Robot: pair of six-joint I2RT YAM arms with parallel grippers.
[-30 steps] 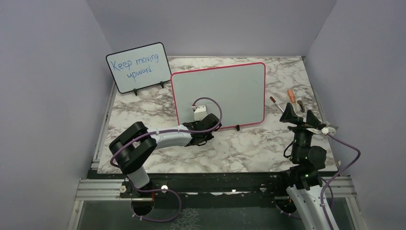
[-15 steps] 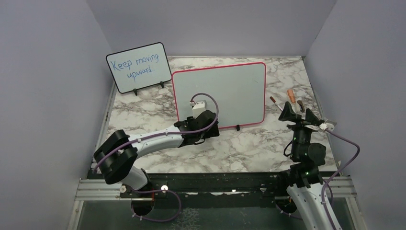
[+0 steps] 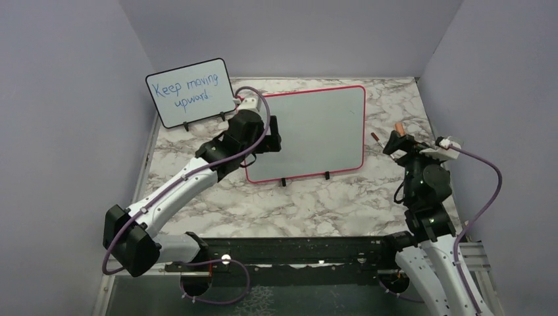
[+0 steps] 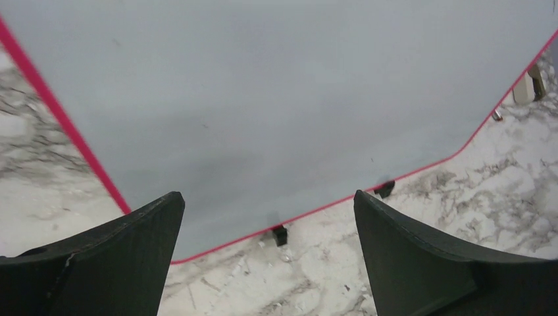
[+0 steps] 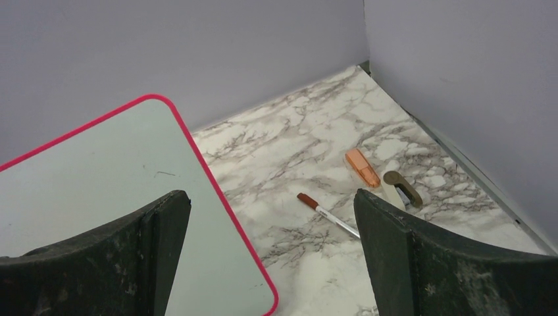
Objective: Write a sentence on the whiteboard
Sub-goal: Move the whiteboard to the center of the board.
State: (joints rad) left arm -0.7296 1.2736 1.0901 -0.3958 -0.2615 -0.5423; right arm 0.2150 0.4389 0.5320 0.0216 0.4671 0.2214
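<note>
Facing the whiteboard (image 4: 276, 99), the left hand (image 4: 266, 197) gapes wide, empty (right hand (image 5: 271, 194) too).

left arm (image 3: 177, 187): my white link shells, black joints
right arm (image 3: 428, 191): same white and black on mine
cables (image 3: 490, 191): purple, looping along both
left gripper (image 4: 266, 204): matte black wedge fingers (image 4: 112, 257), scuffed edges
wrist cams (image 3: 247, 103): small white boxes

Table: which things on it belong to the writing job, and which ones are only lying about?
For the job:
- whiteboard, blank
- brown-tipped pen, probably the writing tool
- small board with blue writing

Lying about:
- orange piece
- beige piece
</note>
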